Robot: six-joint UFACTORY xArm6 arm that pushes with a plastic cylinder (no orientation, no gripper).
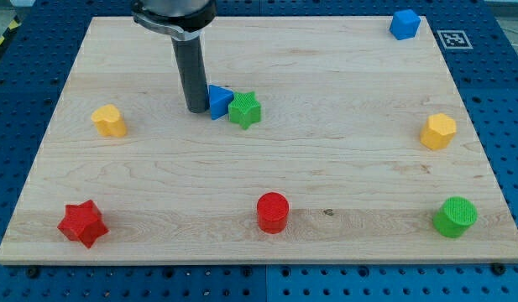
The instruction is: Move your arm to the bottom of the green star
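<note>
Green star [244, 110] sits upper-middle on the desk [326, 176], touching a blue triangle [218, 101]. My tip [196, 110], just left of that triangle, holds nothing; no gripper shows. We should swing below the triangle, stopping just under the star without nudging either.

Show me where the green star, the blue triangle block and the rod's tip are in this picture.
green star [244, 109], camera view, centre of its top face.
blue triangle block [219, 101], camera view, its top face, touching the star's left side.
my tip [195, 110], camera view, the rod's very lower end, just left of the blue block.
</note>
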